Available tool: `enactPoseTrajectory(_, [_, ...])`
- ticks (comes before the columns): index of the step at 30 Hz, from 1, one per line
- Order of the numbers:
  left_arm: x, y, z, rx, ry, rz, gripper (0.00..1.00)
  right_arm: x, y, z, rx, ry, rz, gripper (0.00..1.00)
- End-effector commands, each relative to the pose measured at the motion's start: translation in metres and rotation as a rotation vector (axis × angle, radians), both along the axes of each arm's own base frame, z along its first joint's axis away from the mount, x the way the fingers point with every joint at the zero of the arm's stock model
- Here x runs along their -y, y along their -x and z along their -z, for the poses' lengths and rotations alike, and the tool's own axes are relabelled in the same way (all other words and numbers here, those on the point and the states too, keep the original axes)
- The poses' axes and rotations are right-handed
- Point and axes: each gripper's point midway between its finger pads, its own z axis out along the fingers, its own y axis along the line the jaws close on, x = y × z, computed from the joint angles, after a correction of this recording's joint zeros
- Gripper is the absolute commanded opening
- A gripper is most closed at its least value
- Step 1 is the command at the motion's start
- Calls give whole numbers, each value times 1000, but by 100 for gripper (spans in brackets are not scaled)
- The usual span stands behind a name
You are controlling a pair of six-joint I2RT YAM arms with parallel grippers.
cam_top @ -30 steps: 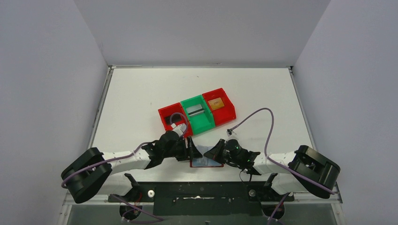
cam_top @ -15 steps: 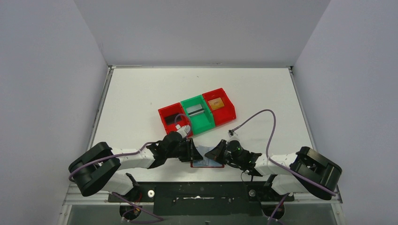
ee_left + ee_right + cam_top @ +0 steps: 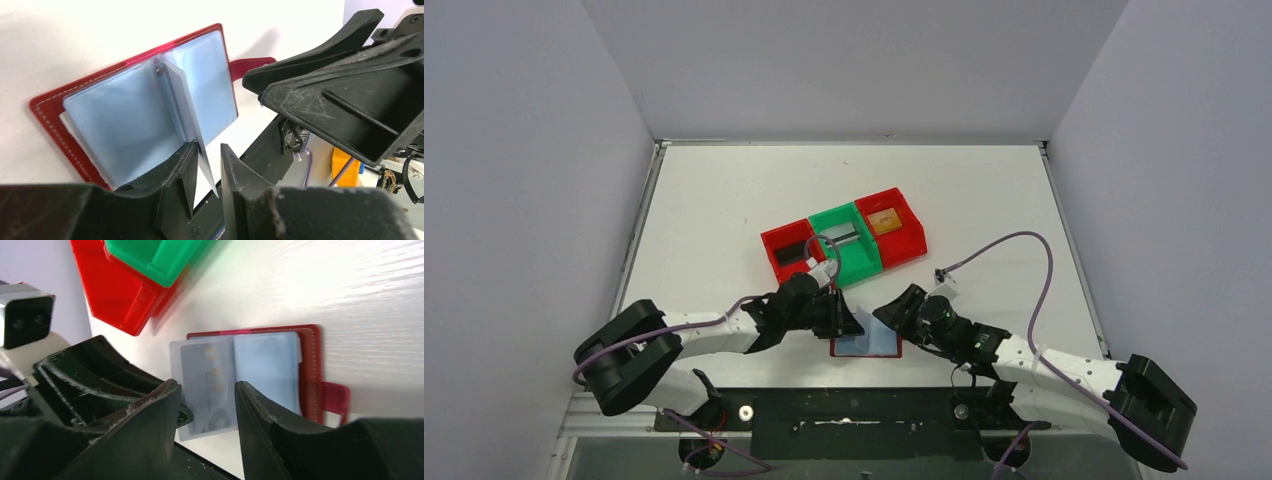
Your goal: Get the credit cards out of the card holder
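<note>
Swinging wide, the right arm (image 3: 1044, 365) has carried its elbow out and away from the card holder (image 3: 869, 348), which lies open at the near edge of the desk (image 3: 724, 200), while the left arm (image 3: 714, 335) has slid in closer to the holder's left side. Beyond the holder, the row of bins (image 3: 854, 268) already carries a black card (image 3: 791, 252), a silver-grey card (image 3: 842, 238) and a gold-tan card (image 3: 886, 221), one to a bin, all well apart from the holder. The right end effector (image 3: 882, 320) has eased back off the holder's right half and hangs just beside it with fingers spread, gripping nothing. The left end effector (image 3: 207, 167) now straddles a clear pocket leaf (image 3: 186, 107) standing up from the holder's spine. Its fingers are only narrowly parted, with the leaf against one of them and not visibly clamped. From the right wrist, a pale card (image 3: 210, 375) with gold characters shows inside a pocket on the holder's page toward the left arm. The job therefore reads as mostly done but unfinished: with the leaf raised and the right arm clear, that last card looks exposed for a pull.
</note>
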Motion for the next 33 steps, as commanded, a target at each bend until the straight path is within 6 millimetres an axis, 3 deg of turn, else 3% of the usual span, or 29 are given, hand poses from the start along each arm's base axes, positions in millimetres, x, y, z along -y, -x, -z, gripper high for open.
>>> enactPoseTrajectory(1, [24, -10, -36, 99, 67, 54, 23, 24, -8, -4, 23, 89, 103, 45])
enactPoseTrajectory(6, [46, -5, -47, 119, 90, 132, 25, 39, -8, -4, 16, 123, 158, 46])
enactPoseTrajectory(11, [59, 9, -28, 74, 72, 203, 27, 49, -8, -6, 18, 136, 196, 47])
enactPoseTrajectory(14, [60, 7, -35, 107, 66, 173, 27, 50, -8, -11, 29, 137, 197, 46])
enactPoseTrajectory(18, [44, -2, -49, 156, 50, 81, 28, 46, -8, -18, 52, 115, 181, 39])
enactPoseTrajectory(23, [11, -16, -53, 183, -6, -62, 29, 22, -10, -28, 88, 80, 86, 30])
enactPoseTrajectory(28, [-16, -21, -43, 137, -7, -154, 31, -2, -9, -28, 101, 97, -21, 24])
enactPoseTrajectory(33, [-30, -24, -48, 151, 32, -209, 39, -16, -6, -14, 67, 142, -95, 23])
